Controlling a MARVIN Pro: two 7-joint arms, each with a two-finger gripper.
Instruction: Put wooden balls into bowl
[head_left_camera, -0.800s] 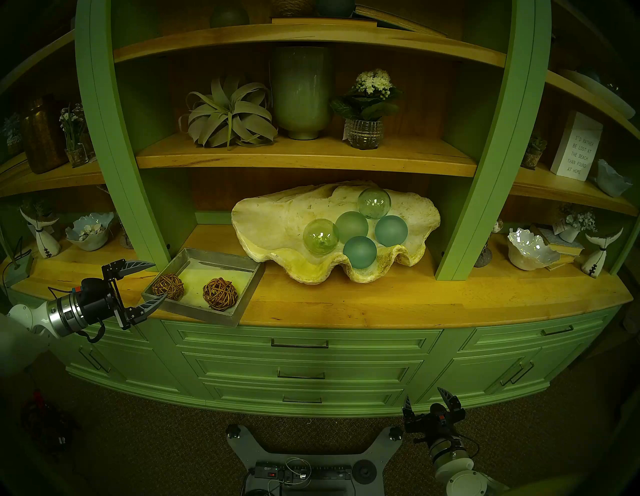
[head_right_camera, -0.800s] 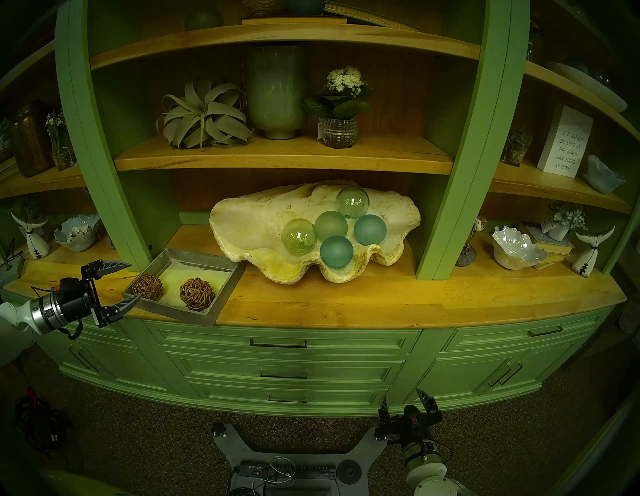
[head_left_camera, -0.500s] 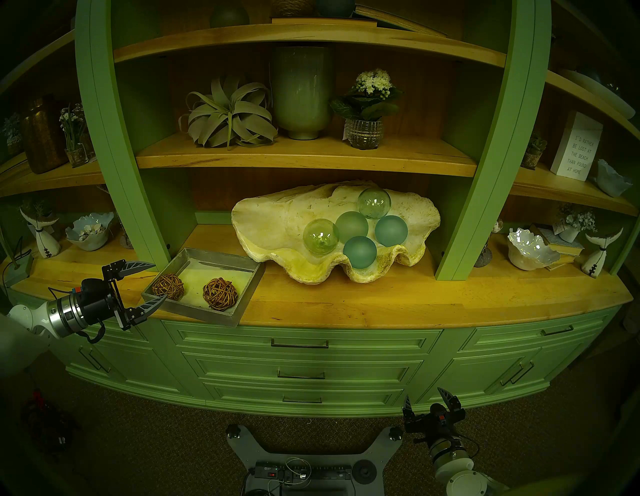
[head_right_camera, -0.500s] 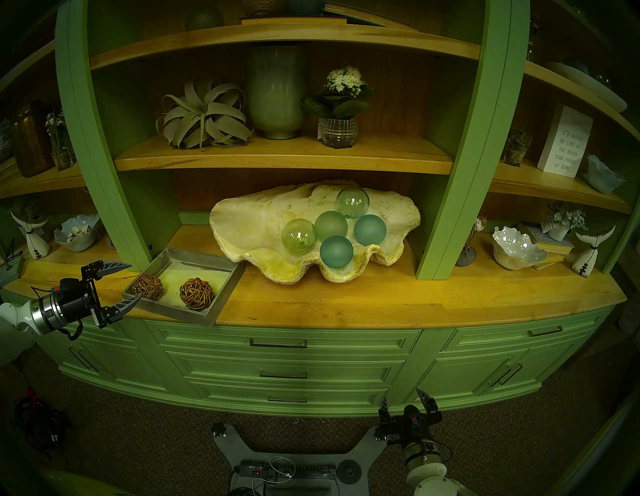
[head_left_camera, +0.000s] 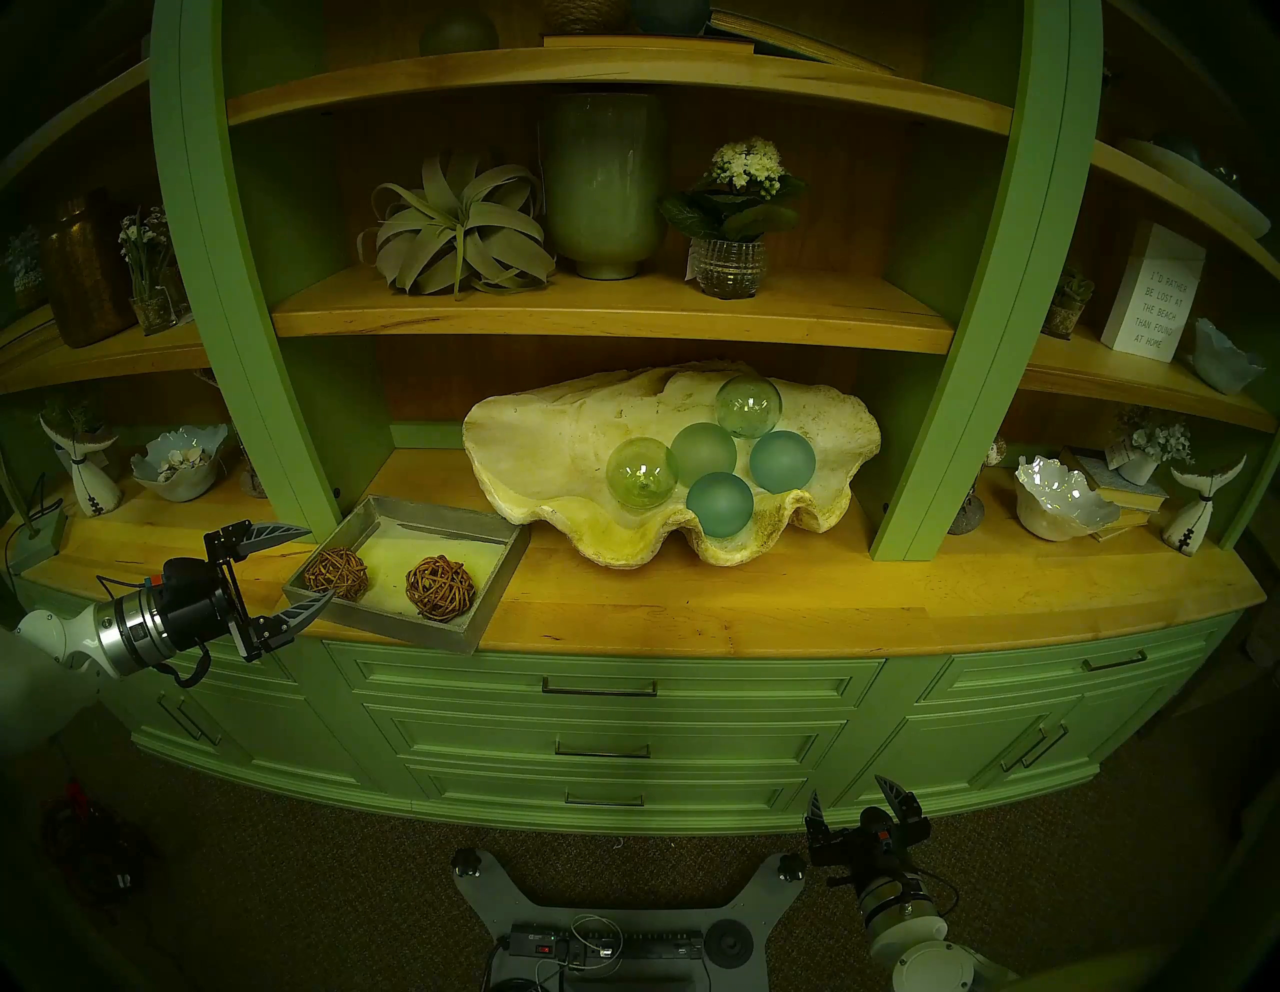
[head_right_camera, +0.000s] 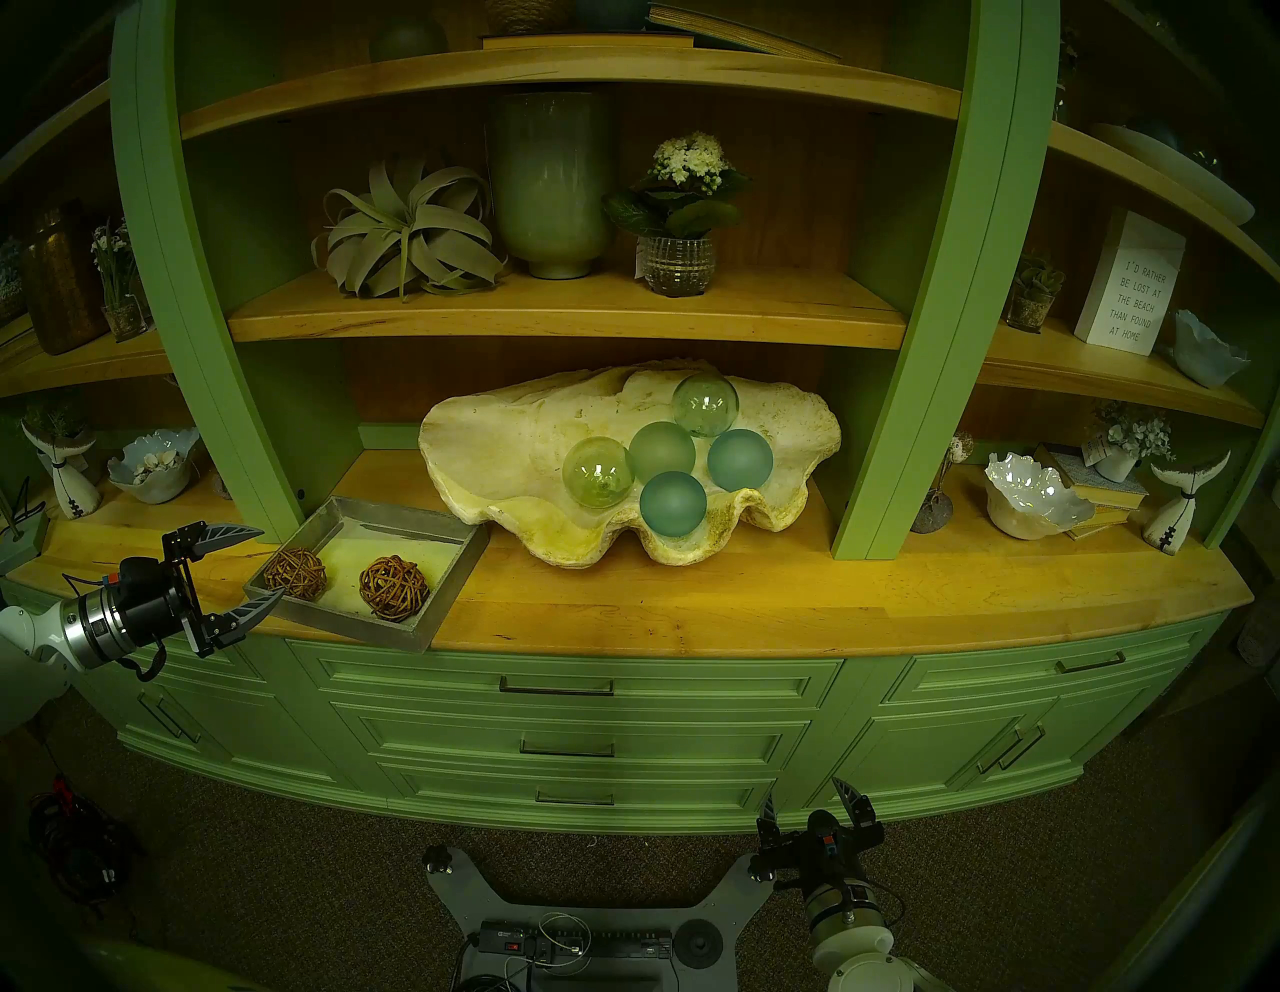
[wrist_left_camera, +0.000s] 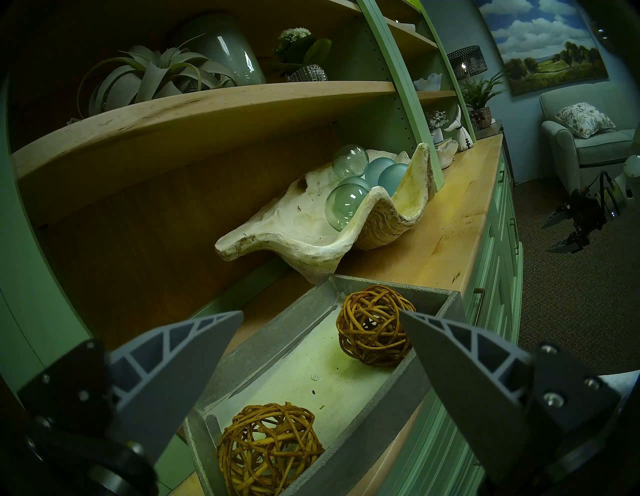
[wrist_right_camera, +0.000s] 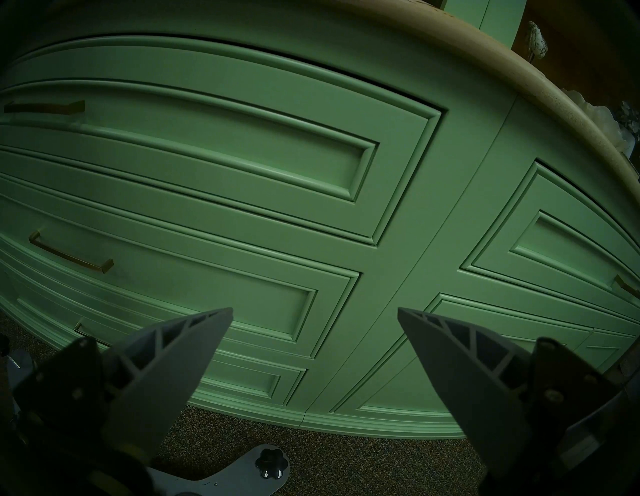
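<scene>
I am holding my left hand (head_left_camera: 315, 569) spread beside two brown woven rattan balls (head_left_camera: 336, 573) in the grey square tray (head_left_camera: 443, 526), right hand (head_left_camera: 852, 798) also spread.

Field notes, colours only. My left gripper (head_left_camera: 313, 562): grey ribbed fingers (wrist_left_camera: 180, 363) on black mounts. My right gripper (head_left_camera: 855, 796): the same grey and black. Two wooden balls (head_left_camera: 336, 572) (head_left_camera: 440, 588): brown openwork twig weave, golden-brown in my left wrist view. Tray (head_left_camera: 443, 526): grey walls, pale yellowish floor. Bowl (head_left_camera: 547, 443): cream, yellowing toward the wavy front rim, banded brown-grey outside. Glass spheres (head_left_camera: 720, 504): two clear pale green, three frosted green to teal. Cabinet (head_left_camera: 602, 734): green, dark handles. Countertop (head_left_camera: 762, 603): honey-yellow wood.
</scene>
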